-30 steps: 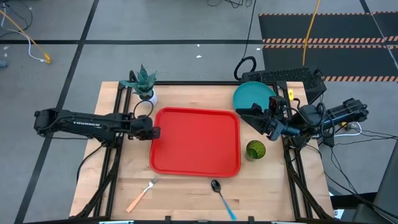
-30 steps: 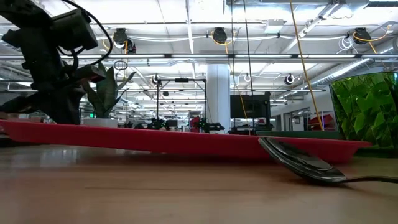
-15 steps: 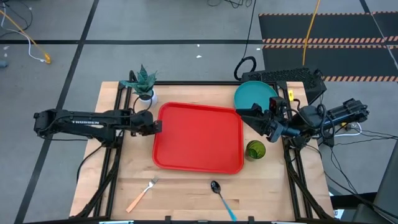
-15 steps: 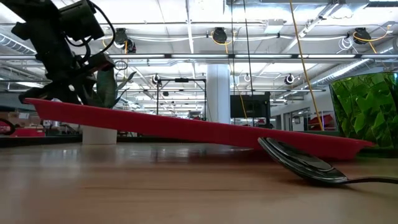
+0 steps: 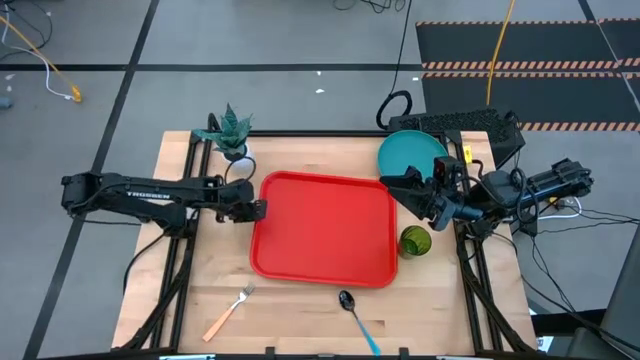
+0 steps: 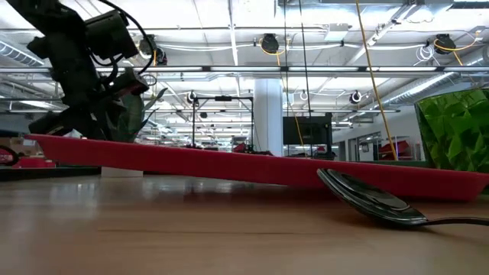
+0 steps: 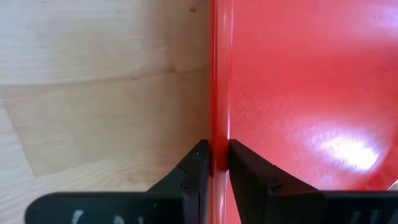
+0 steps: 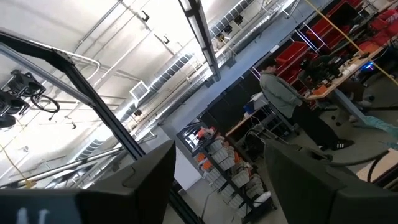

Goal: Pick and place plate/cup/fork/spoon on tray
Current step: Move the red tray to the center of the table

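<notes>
One tray (image 5: 325, 228), plate (image 5: 408, 152), cup (image 5: 414, 241), fork (image 5: 228, 312), spoon (image 5: 357, 317), plant (image 5: 231, 131)

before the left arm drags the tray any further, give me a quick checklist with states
1. Left gripper shut on the tray rim: ok, fingers pinch the raised edge in the left wrist view.
2. Tray flat on the table: not ok, its gripped side is lifted in the low view.
3. Cup clear of the tray: not ok, it sits right at the tray's right edge; contact cannot be told.
4. Spoon and fork clear: ok, both lie nearer the front edge, apart from the tray.
5. Right gripper out of the way: ok, open, over the plate by the tray's far right corner.
</notes>
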`<state>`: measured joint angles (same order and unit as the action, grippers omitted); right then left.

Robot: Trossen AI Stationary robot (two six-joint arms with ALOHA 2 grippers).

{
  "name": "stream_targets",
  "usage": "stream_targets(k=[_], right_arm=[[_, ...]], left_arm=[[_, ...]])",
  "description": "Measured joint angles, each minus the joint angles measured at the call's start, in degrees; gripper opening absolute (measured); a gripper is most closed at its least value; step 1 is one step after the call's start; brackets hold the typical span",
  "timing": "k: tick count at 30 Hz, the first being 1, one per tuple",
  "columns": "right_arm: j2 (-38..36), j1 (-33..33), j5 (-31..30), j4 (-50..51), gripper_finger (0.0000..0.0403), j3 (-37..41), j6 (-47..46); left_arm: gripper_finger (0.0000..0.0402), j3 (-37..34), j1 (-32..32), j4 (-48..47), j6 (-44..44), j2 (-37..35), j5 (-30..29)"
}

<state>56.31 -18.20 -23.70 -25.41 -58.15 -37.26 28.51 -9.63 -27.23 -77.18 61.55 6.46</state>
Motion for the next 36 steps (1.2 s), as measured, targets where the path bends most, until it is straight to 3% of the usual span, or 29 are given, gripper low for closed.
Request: stream_targets(k=[8, 19, 26, 36], right_arm=[[0.00, -0.04, 0.11, 0.00, 0.0239, 0.00, -0.92], [0.00, -0.74, 0.15, 0.00, 0.0239, 0.00, -1.05], [0.00, -0.70, 1.49, 0.04, 0.0239, 0.00, -0.98], [0.00, -0.70, 1.51, 0.02, 0.0239, 0.00, -1.05]], left_arm=[[0.0084, 0.00, 0.00, -2.87, -3.21, 1.26, -2.20], [0.0085, 0.00, -0.04, -2.35, -7.08, 1.23, -4.66], [0.0085, 0.00, 0.00, 4.21, 7.71, 1.23, -5.39], [0.0086, 0.00, 0.00, -0.16, 15.64, 5.27, -4.94]])
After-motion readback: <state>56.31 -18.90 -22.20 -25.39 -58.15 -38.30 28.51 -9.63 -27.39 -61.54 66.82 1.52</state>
